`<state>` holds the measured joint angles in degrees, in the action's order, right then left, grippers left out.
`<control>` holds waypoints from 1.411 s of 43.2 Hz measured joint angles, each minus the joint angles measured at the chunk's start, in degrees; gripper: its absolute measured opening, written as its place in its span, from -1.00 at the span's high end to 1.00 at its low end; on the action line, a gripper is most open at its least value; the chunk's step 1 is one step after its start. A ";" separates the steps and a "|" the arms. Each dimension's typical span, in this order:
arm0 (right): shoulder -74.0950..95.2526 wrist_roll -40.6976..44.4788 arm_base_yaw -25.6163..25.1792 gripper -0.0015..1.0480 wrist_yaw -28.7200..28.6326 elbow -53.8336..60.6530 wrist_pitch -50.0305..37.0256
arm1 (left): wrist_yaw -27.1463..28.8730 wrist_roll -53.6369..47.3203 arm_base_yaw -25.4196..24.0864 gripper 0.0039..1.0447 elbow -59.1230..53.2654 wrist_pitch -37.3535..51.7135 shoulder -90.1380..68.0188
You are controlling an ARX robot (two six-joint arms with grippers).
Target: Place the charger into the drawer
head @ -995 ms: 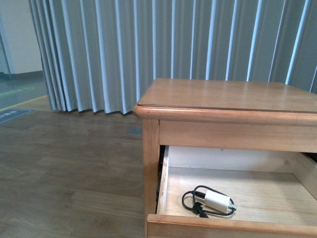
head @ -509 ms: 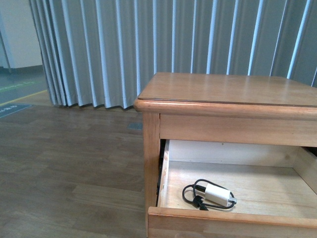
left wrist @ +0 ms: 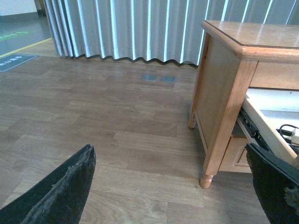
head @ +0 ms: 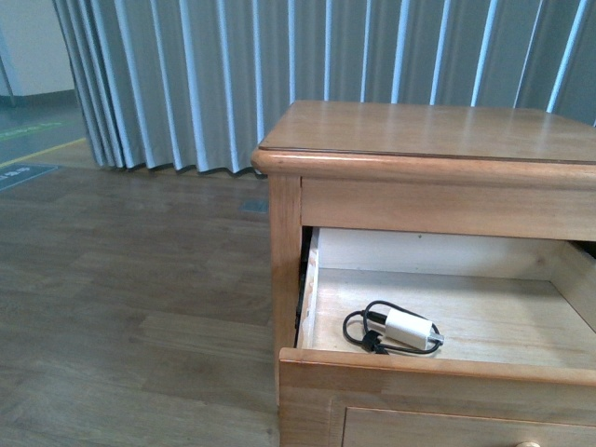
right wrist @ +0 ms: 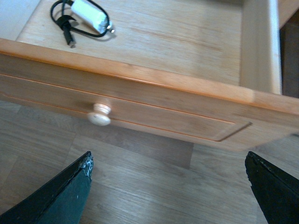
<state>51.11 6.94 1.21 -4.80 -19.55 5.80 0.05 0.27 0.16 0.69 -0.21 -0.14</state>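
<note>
Inside the open drawer [head: 438,366], toward 7 o'clock on its pale floor as the front camera sees it, the charger [head: 401,330] lies flat with its black cable looped loosely around it, so your task looks all but done. Should you need to shift it, expect a light, stiff, smooth-skinned plastic block that may slip. The cable is limp and would likely trail or snag on the drawer's rim, so pinch the white body across its narrow sides, not the cord. The front view gives you the charger's place and the cabinet [head: 419,130] top, but neither arm. The right wrist view shows the drawer's panel front and the round pale knob [right wrist: 100,114], with the right claw [right wrist: 169,158] spread wide and empty just outside it. The left wrist view shows the cabinet's side, a leg and the wooden floor [left wrist: 93,107], catching a mere sliver of the charger, and the left claw [left wrist: 169,154] is likewise released and holding nothing.
</note>
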 joint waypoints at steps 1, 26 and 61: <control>1.95 -0.44 1.38 -0.84 0.37 -0.68 -0.98 | 0.00 0.00 0.00 -0.88 0.00 0.00 0.00; 37.68 -2.84 8.35 -0.84 4.76 -13.77 -22.56 | 0.00 -0.02 0.00 -0.89 0.00 0.00 0.00; 64.85 -3.58 6.69 -0.84 7.19 -41.92 -33.46 | 0.00 -0.02 0.00 -0.89 0.00 0.00 0.00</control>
<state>115.96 3.36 7.90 2.39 -61.47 -27.66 0.05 0.25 0.16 0.69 -0.21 -0.14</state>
